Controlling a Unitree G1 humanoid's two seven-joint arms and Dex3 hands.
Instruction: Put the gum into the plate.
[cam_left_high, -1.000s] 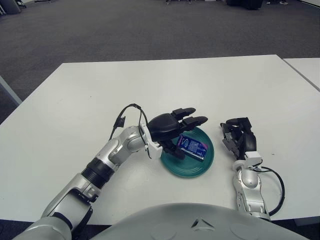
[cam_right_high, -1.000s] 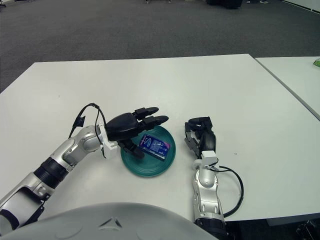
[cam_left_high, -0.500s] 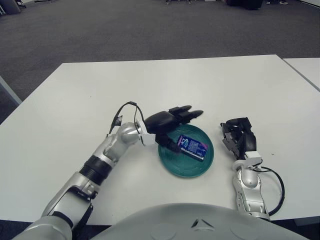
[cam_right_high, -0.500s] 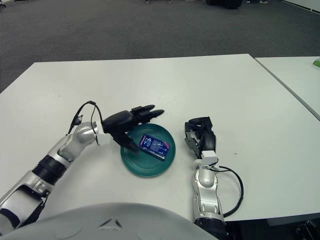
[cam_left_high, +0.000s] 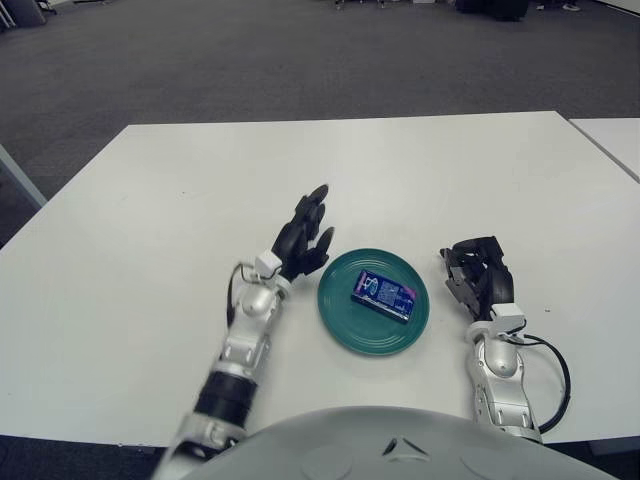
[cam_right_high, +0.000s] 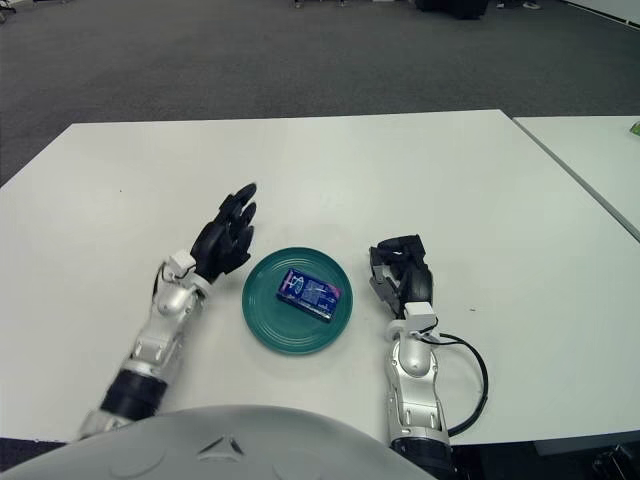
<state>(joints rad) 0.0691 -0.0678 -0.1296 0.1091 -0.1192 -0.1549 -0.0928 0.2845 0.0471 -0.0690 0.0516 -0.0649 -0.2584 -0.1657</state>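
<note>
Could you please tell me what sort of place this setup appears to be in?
Probably an open office or lab: a plain white table on dark grey carpet, with a second white table alongside.

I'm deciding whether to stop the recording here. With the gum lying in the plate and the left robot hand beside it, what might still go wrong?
Little, I think. The gum lies flat inside the green plate, and the left robot hand is open, off the plate's left rim. One risk: if that arm sweeps right while retracting, its fingers might clip the rim and shift the plate. The right robot hand rests on the table close to the plate's right edge, so any move there might nudge it too.
</note>
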